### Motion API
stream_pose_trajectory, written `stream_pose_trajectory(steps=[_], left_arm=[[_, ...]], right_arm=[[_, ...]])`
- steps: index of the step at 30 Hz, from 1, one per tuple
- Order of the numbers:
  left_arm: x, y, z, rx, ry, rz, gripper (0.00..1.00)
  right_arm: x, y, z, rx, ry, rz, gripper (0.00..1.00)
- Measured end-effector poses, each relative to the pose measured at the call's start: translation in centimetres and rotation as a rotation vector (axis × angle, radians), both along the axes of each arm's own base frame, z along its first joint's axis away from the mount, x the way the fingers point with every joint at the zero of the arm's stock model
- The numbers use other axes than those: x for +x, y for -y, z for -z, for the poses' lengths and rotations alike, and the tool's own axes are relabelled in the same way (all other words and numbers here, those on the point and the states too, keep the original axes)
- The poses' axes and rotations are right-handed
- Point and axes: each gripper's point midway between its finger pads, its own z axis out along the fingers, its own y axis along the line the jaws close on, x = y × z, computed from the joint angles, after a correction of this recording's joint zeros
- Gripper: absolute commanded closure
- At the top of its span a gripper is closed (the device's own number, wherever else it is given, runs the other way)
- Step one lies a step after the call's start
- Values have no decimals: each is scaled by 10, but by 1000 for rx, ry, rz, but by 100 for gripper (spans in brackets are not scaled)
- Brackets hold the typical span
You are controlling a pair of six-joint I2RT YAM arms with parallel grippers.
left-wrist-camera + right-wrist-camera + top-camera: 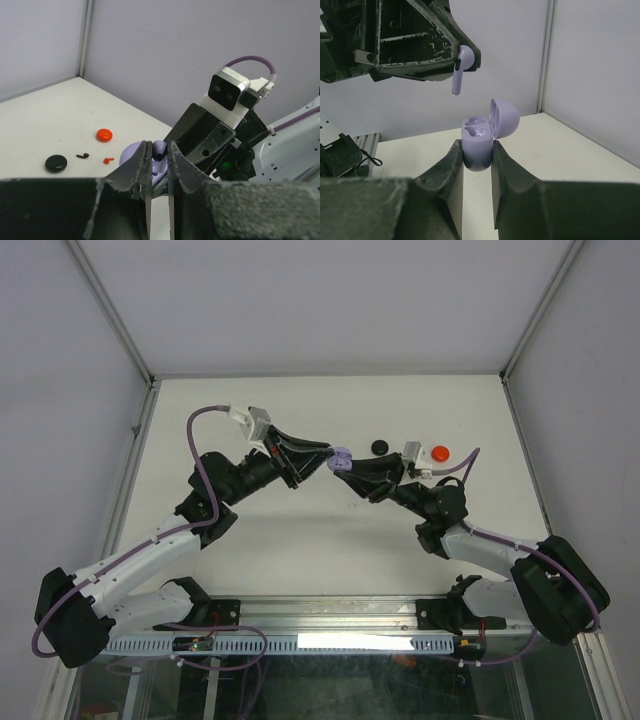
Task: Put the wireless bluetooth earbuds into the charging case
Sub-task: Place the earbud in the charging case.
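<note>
— White worktop [300, 540], pale walls all round. What have you got hold of?

— My left fingers [146, 155] are pinched almost together on one lavender earbud [459, 64]. They grip its head and the stem hangs down. My right fingers [454, 160] are clamped on the body of the lavender charging case [477, 142], held upright with its lid swung back.

— How do the two stand to each other?

— Apart. The earbud hangs above the case and a little to one side, not touching it. Both sockets in the case look empty to me.

— So which step is this?

— The approach for the first insertion, I'd judge. Next the left fingers must carry the stem over a socket, match its tilt, lower it in, and only then let go. The right fingers have to keep the case steady meanwhile. Which of the two sockets this bud belongs in, I cannot tell.

— And further out?

— Beyond both sets of fingers, on the worktop, lie a black case [55, 163] and a red case [104, 135], both looking closed. One black earbud [83, 156] and one red earbud [108, 160] lie loose near them.

— The count?

— Three cases: lavender, black, red. Three earbuds in view, one of each colour. A second lavender earbud I cannot find.
</note>
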Motion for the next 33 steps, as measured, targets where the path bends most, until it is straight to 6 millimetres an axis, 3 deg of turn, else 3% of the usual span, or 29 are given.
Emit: stream_pose_trajectory(steps=[7,23,33], left_arm=[[4,8,16,28,-28,11,95],[5,11,27,37,-37,11,95],[5,11,29,39,-37,13,80]], right_arm=[[0,0,0,4,-3,2,100],[-2,2,-7,17,11,4,100],[-3,3,-9,22,16,7,100]])
